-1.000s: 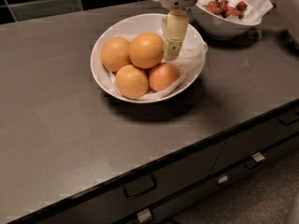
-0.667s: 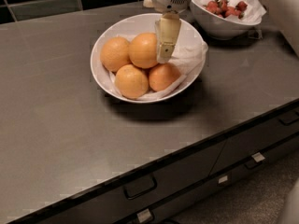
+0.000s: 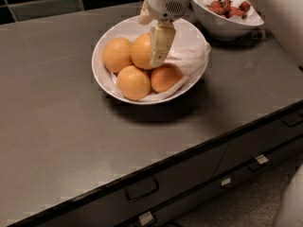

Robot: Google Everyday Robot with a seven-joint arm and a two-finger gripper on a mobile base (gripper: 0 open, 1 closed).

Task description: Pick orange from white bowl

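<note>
The white bowl [image 3: 98, 69] stands on the dark counter, lined with crumpled white paper and holding several oranges. The orange [image 3: 140, 51], round and deep orange, lies at the back middle of the bowl. A paler one [image 3: 116, 54] lies to its left, another [image 3: 133, 82] in front, and a smaller reddish one [image 3: 165, 77] at the front right. My gripper [image 3: 151, 41] hangs down into the bowl over the orange. One cream finger [image 3: 161, 44] lies along the orange's right front side, the other shows behind it at the far rim. The fingers stand apart, astride the orange.
A deeper white bowl [image 3: 222, 26] with red berries stands at the back right, close to the gripper's body. The counter [image 3: 57, 126] drops off at its front edge onto drawers with dark handles [image 3: 142, 189]. A dark tiled wall runs along the back.
The gripper has moved left across the bowl, from the paper on the right side onto the back middle orange. The oranges have not moved.
</note>
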